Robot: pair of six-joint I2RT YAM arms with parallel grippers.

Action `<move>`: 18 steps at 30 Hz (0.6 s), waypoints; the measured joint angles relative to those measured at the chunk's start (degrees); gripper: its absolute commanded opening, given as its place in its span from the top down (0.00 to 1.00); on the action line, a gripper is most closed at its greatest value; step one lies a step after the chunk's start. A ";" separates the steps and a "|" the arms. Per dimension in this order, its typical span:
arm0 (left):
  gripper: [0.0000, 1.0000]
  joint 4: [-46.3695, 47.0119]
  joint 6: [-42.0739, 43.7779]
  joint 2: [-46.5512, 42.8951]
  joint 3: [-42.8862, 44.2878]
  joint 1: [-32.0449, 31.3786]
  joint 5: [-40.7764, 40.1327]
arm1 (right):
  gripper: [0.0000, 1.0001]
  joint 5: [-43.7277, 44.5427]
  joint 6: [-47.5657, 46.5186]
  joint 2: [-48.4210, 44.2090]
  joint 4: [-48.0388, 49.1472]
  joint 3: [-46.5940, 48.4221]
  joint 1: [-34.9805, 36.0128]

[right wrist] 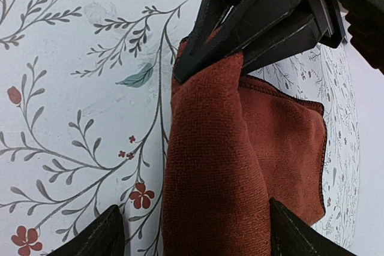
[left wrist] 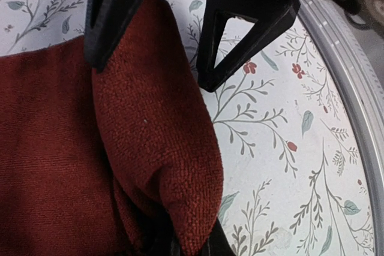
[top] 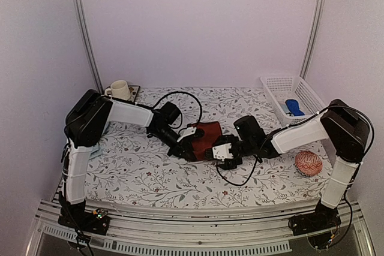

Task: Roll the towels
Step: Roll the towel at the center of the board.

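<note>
Currently your left end effector (left wrist: pixel 191 247) is clamping shut on the rolled end of the maroon towel (top: pixel 205 136), its fingertips mostly cut off at the wrist view's bottom edge. Your right end effector (right wrist: pixel 195 235) is standing open, straddling that roll at the middle of the bench (top: pixel 138 175); overhead, the contact is proving too small to make out.

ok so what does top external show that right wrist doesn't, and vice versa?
Only top external: mug, white basket holding a blue object, patterned ball. Only right wrist: close-up of the left gripper shut on the maroon towel at its rolled end, right gripper open astride it. Both: that towel and the floral tablecloth.
</note>
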 measured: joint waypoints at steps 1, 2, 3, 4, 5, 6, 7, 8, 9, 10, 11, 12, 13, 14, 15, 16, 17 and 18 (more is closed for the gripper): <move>1.00 -0.13 -0.11 0.11 0.09 0.04 0.22 | 0.21 -0.24 -0.13 -0.24 0.15 -0.44 0.00; 1.00 -0.22 -0.20 0.15 0.15 0.09 0.35 | 0.22 -0.55 -0.15 -0.42 0.48 -0.74 0.00; 1.00 -0.24 -0.31 0.17 0.15 0.11 0.42 | 0.23 -0.72 -0.17 -0.50 0.72 -0.92 0.00; 1.00 -0.28 -0.33 0.17 0.15 0.13 0.44 | 0.25 -0.87 -0.13 -0.50 1.09 -1.03 0.00; 1.00 -0.31 -0.35 0.17 0.15 0.13 0.48 | 0.26 -0.87 -0.02 -0.50 1.40 -1.03 0.00; 1.00 -0.31 -0.37 0.17 0.17 0.13 0.48 | 0.31 -0.85 0.15 -0.50 1.81 -1.03 0.00; 1.00 -0.31 -0.37 0.17 0.15 0.15 0.50 | 0.35 -0.76 0.35 -0.50 2.23 -1.03 0.00; 1.00 -0.33 -0.42 0.17 0.15 0.15 0.55 | 0.40 -0.55 0.68 -0.48 2.64 -1.03 0.00; 1.00 -0.33 -0.42 0.17 0.15 0.15 0.57 | 0.43 -0.33 0.92 -0.46 2.84 -1.03 0.00; 1.00 -0.35 -0.42 0.17 0.15 0.17 0.59 | 0.47 -0.04 1.18 -0.44 3.08 -1.01 0.00; 1.00 -0.37 -0.42 0.17 0.15 0.15 0.59 | 0.51 0.24 1.49 -0.37 3.17 -0.98 0.00; 1.00 -0.37 -0.42 0.17 0.15 0.15 0.61 | 0.55 0.39 1.77 -0.31 3.23 -0.92 0.00; 1.00 -0.37 -0.39 0.17 0.15 0.17 0.63 | 0.59 0.50 2.08 -0.15 3.37 -0.87 0.00; 1.00 -0.39 -0.39 0.17 0.15 0.17 0.63 | 0.63 0.52 2.16 0.04 3.43 -0.83 0.00; 1.00 -0.39 -0.39 0.17 0.15 0.17 0.63 | 0.66 0.57 2.45 0.17 3.39 -0.81 0.00; 1.00 -0.37 -0.37 0.17 0.15 0.17 0.66 | 0.67 0.55 2.69 0.33 3.28 -0.79 0.00; 1.00 -0.39 -0.37 0.17 0.15 0.17 0.63 | 0.68 0.55 2.89 0.44 3.04 -0.70 0.00; 1.00 -0.37 -0.35 0.17 0.13 0.17 0.66 | 0.68 0.48 3.19 0.55 2.62 -0.50 0.00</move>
